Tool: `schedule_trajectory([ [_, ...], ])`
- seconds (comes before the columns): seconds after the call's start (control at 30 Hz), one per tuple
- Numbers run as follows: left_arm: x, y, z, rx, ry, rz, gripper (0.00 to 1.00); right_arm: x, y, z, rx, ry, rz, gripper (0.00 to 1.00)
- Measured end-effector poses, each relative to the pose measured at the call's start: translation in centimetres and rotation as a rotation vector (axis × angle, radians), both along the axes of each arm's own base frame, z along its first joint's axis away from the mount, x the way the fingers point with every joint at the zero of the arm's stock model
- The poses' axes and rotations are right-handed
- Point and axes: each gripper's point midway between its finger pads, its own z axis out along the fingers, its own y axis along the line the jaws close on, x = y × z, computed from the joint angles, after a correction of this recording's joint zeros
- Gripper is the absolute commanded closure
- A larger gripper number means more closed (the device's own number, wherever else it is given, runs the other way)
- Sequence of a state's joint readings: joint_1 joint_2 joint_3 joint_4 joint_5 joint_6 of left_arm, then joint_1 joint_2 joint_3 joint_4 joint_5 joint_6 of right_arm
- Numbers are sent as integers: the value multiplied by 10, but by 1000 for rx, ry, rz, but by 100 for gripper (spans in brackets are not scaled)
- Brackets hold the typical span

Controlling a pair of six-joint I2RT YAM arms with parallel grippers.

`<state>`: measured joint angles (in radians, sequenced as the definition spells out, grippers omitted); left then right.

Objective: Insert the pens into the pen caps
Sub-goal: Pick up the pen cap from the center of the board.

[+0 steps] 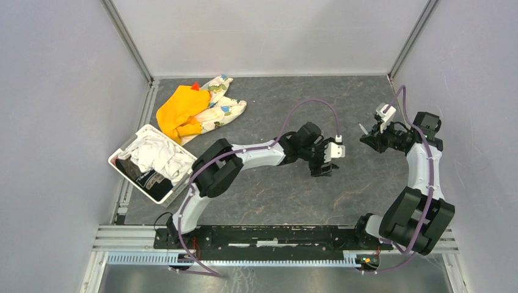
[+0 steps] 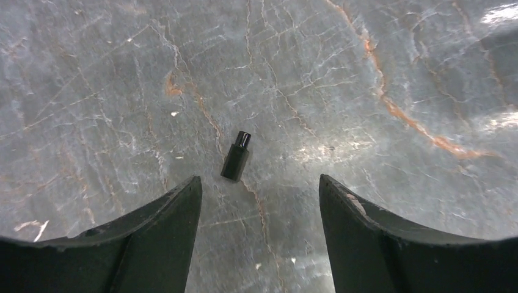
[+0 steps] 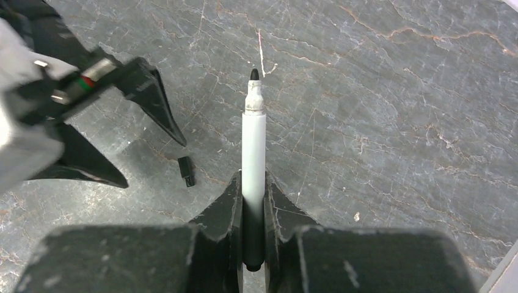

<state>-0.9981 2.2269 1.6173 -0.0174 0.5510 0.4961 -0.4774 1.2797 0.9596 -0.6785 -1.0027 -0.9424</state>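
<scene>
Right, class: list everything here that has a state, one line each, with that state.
left gripper: open, above the pen cap
pen cap: lying loose on the table, unfitted
right gripper: shut on the pen
pen: held, tip bare, uncapped
bin: filled with crumpled cloths

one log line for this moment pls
left gripper open over loose dark cap | right gripper shut on pen, tip bare | pen not capped yet
</scene>
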Motion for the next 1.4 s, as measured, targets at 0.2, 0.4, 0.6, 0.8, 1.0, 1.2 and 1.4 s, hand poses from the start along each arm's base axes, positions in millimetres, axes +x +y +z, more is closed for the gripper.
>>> schedule_trajectory([
  [0.2, 7, -6, -35, 67, 37, 10, 35, -3, 0, 1, 17, 0, 4, 100],
  [0.4, 23, -14, -37, 62, 31, 32, 47, -5, 3, 0, 37, 9, 20, 100],
  [0.6, 33, -19, -39, 64, 46, 36, 51, -6, 4, 1, 47, 8, 25, 100],
  [0.8, 28, -16, -40, 76, 77, 16, 52, -7, 4, 3, 48, 4, 29, 100],
  [1.0, 24, -17, -40, 81, 87, 5, 63, -7, 3, 4, 48, 0, 29, 100],
  [1.2, 18, -21, -41, 90, 97, -3, 89, -8, 4, 4, 53, 2, 31, 100],
  [1.4, 16, -19, -41, 76, 106, 12, 98, -10, 5, 0, 56, 13, 46, 100],
])
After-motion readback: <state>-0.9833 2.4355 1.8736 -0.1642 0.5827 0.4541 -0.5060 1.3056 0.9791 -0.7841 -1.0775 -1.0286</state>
